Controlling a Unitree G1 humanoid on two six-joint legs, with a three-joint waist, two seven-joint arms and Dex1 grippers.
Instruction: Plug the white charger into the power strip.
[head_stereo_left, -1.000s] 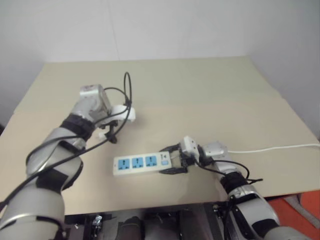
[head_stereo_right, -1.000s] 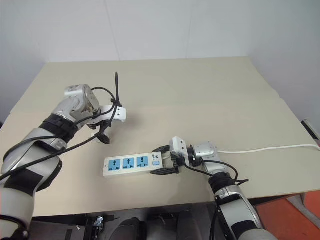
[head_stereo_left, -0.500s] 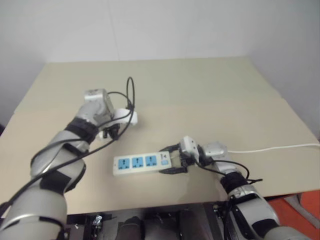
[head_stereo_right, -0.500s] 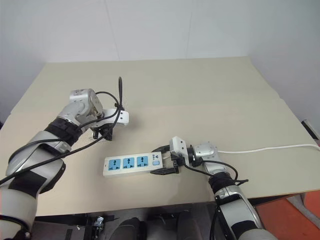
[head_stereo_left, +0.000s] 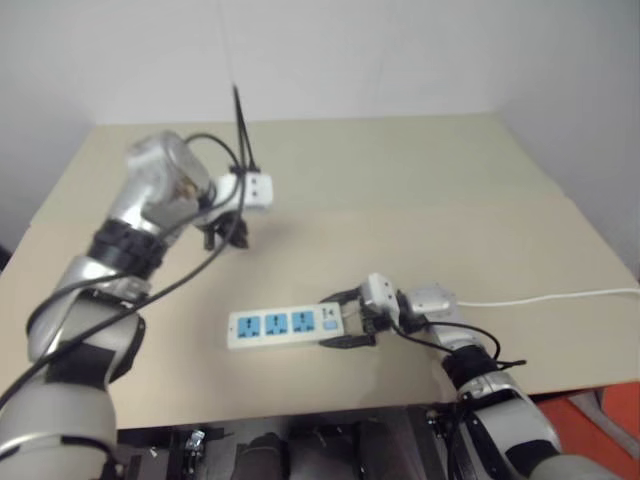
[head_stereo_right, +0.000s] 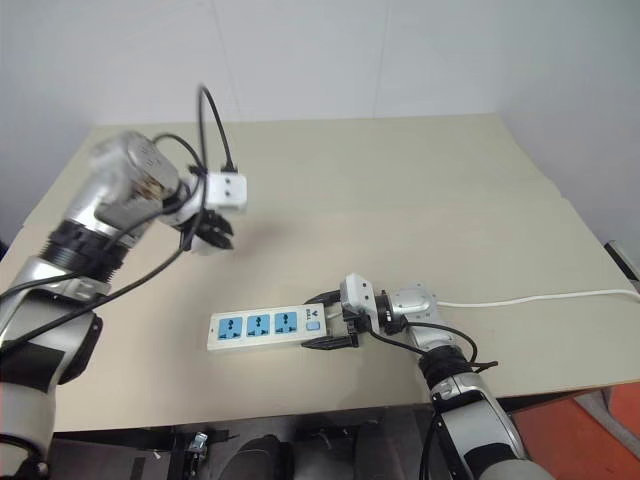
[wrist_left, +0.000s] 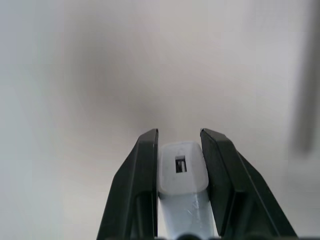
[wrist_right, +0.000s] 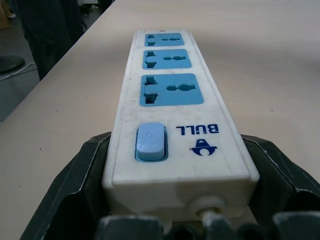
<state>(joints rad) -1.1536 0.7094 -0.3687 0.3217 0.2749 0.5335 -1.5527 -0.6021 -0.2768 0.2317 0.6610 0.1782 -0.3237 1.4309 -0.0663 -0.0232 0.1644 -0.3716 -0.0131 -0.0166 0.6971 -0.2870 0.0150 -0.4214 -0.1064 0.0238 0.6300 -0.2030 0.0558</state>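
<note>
Head view: my left gripper (head_stereo_right: 212, 232) is up over the table's (head_stereo_right: 420, 200) left side, well apart from the strip (head_stereo_right: 266, 328) lying near centre.

Left wrist view: its fingers (wrist_left: 139, 190) pinch the charger (wrist_left: 181, 172) by its flat sides; it looks light, hard and smooth, so I'd grip squarely.

Right wrist view: my right gripper (wrist_right: 175, 200) clamps the strip's switch end, sockets free.

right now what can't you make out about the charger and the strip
- White charger: its prongs, hidden between the left gripper's fingers in the left wrist view; too small in the head views.
- Power strip: its underside, hidden against the table.
- Its cord: cut off by the head views' right edge.
</note>
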